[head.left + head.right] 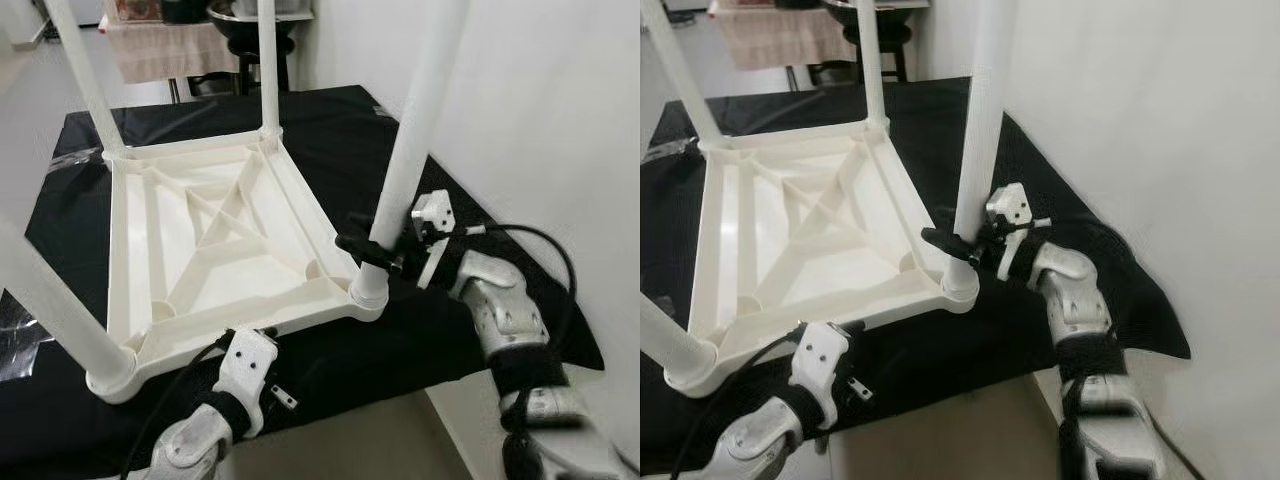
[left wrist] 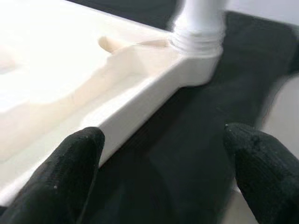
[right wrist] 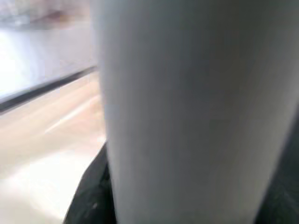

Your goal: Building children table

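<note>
**Upturned table on black cloth, right gripper on one leg**

Black cloth [image 1: 330,120] covers the work surface, which stands against a white wall [image 1: 560,110]. On the cloth lies the white plastic table [image 1: 215,235], upside down, its ribbed underside facing up and a white leg rising from each of its four corners.

The right gripper [image 1: 372,250] is at the near right corner. Its black fingers [image 1: 943,240] are closed around the right leg [image 1: 415,140] just above the socket [image 1: 368,290] where that leg enters the table corner. In the right wrist view the leg [image 3: 196,112] sits directly between the jaws, pressed close to the camera and blurred.

The left gripper [image 2: 163,168] is at the near edge of the table, low and in front of the frame. Its jaws are spread wide. One finger [image 2: 70,172] lies against the table's near rim [image 2: 135,116]; the other finger [image 2: 261,168] is apart from it, over the cloth. Ahead of these jaws, along the rim, is the same corner socket [image 2: 196,44] with the leg standing in it.

Beyond the far edge of the cloth stand a dark stool [image 1: 262,45] and a piece of furniture draped in pale fabric [image 1: 165,45].
</note>
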{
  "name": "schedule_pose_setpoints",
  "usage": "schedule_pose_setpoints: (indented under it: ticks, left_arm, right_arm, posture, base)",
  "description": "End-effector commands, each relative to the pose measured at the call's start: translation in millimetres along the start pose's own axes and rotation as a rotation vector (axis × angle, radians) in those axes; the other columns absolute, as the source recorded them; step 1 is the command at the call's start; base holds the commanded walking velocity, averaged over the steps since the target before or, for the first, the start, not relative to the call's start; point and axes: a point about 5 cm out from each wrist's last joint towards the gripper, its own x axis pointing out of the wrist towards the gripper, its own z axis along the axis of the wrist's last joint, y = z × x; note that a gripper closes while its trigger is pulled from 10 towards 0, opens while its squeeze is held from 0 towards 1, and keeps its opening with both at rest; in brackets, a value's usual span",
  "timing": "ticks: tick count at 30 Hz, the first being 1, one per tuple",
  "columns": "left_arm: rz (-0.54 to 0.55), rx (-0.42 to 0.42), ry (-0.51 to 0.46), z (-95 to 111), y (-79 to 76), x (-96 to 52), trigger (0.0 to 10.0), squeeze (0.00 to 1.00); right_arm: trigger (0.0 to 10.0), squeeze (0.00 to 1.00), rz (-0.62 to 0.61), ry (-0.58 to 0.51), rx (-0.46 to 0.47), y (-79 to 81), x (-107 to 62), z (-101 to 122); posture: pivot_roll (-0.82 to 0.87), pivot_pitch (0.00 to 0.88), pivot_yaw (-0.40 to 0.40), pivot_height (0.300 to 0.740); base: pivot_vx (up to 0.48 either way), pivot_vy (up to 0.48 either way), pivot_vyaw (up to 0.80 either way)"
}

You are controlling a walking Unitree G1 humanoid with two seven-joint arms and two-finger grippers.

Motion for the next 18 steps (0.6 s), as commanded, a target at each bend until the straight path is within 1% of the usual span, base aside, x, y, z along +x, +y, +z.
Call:
schedule_pose_setpoints:
  ticks: [1,2,4,7,9,10,12,13,15,16,17,18]
  left_arm:
    - [0.010,-0.013,-0.017,1,4.5,6.0,10.0,0.00]
    - [0.006,-0.010,-0.021,2,4.4,8.8,10.0,0.00]
    - [-0.004,-0.011,-0.017,1,4.1,12.3,10.0,0.00]
    - [-0.015,-0.009,-0.007,0,4.6,9.2,10.0,0.00]
    - [-0.016,-0.008,-0.006,0,4.0,7.6,10.0,0.00]
    - [-0.027,-0.013,-0.004,0,1.9,4.0,10.0,0.00]
    - [-0.051,-0.023,-0.002,0,-1.0,0.0,10.0,0.00]
    - [-0.069,-0.036,-0.002,0,-2.9,-1.6,10.0,0.00]
    - [-0.086,-0.050,-0.001,0,-4.5,-2.8,10.0,0.00]
    - [-0.120,-0.049,0.004,0,-7.7,-2.8,10.0,0.00]
    - [-0.144,-0.047,0.008,0,-9.9,-2.7,10.0,0.00]
    - [-0.160,-0.046,0.011,0,-11.4,-2.6,10.0,0.00]
  right_arm:
    - [0.0,0.00,-0.109,0.263,-0.027,16.7,-20.4,-44]
    - [0.0,0.00,-0.070,0.258,-0.042,18.9,-17.5,-45]
    - [0.0,0.00,-0.071,0.255,-0.047,10.8,-7.6,-47]
    - [0.0,0.00,-0.068,0.239,-0.039,12.6,2.9,-46]
    - [0.0,0.00,-0.066,0.236,-0.035,13.9,5.0,-45]
    - [10.0,0.00,-0.042,0.225,-0.038,16.6,7.9,-42]
    - [10.0,0.00,0.001,0.201,-0.029,19.4,11.7,-37]
    - [10.0,0.00,0.035,0.187,-0.015,22.8,12.2,-32]
    - [10.0,0.00,0.065,0.175,0.001,26.6,11.7,-26]
    - [10.0,1.00,0.172,0.122,0.012,28.3,13.8,-11]
    - [10.0,1.00,0.252,0.083,0.016,29.3,15.0,-1]
    - [10.0,1.00,0.306,0.057,0.017,30.0,15.4,5]
  posture:
    - [-0.03,0.108,-0.025,0.740]
    - [-0.03,0.105,-0.028,0.740]
    - [0.01,0.094,-0.045,0.740]
    - [0.02,0.084,-0.035,0.740]
    - [0.02,0.084,-0.035,0.740]
    - [0.03,0.078,-0.029,0.740]
    - [0.03,0.068,-0.026,0.740]
    - [0.03,0.067,-0.025,0.740]
    - [0.03,0.067,-0.025,0.740]
    - [0.02,0.059,-0.017,0.740]
    - [0.02,0.059,-0.017,0.740]
    - [0.02,0.059,-0.017,0.740]
  base:
    - [0.000,0.000,0.00]
    - [0.000,0.000,0.00]
    - [0.000,0.000,0.00]
    - [0.000,0.000,0.00]
    - [0.000,0.000,0.00]
    - [0.000,0.000,0.00]
    - [0.000,0.000,0.00]
    - [0.000,0.000,0.00]
    - [0.000,0.000,0.00]
    - [0.000,0.000,0.00]
    - [0.000,0.000,0.00]
    - [0.000,0.000,0.00]
